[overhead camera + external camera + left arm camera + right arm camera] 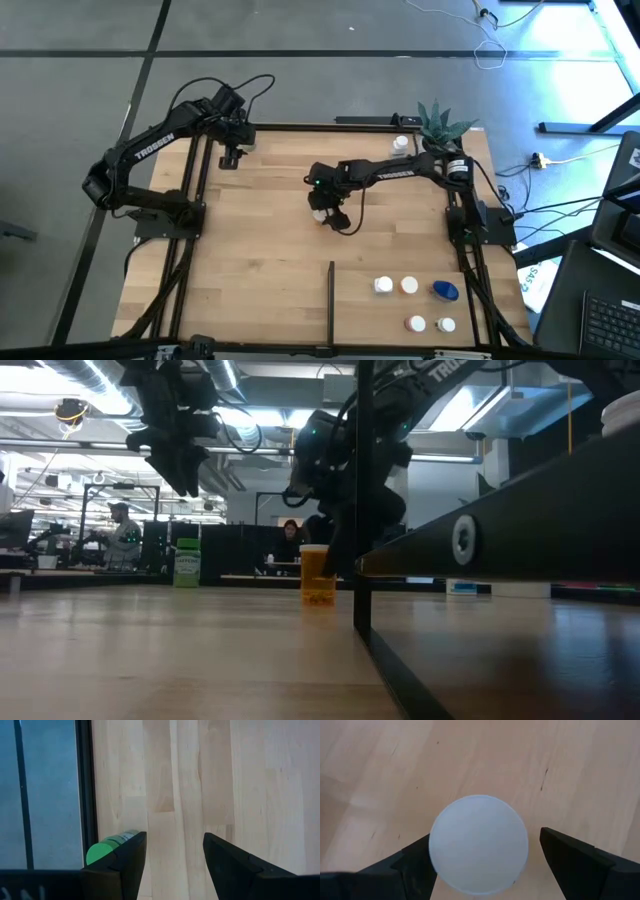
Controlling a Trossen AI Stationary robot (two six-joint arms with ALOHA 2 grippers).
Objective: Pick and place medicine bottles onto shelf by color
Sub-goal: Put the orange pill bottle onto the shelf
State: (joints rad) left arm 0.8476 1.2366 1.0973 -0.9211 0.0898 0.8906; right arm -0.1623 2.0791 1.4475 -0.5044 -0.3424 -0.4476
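At the table's far-left corner, the left gripper point(232, 155) hangs above the bare wood with its fingers point(125, 865) parted and nothing between them. Just outside one finger, beside the black frame rail point(90, 785), stands a green bottle point(102, 851), not touched by the gripper.

Near the table's centre, the right gripper point(322, 212) points down at a tilt over an orange-bodied bottle point(316, 575) with a white cap point(478, 844). Its fingers point(570, 862) are spread wide on either side of the cap. One finger sits just beside the cap's edge, and contact there cannot be confirmed. The other stands clearly apart. The bottle stands upright on the wood, not gripped.

Nearer the front edge, a short black divider bar point(331, 300) lies on the planks. To its right stand four white-capped bottles point(384, 286) and a wider blue bottle point(446, 290), grouped together and well apart from both grippers.

At the far-right corner, another white-capped bottle point(400, 145) stands just beside a potted plant point(440, 127).
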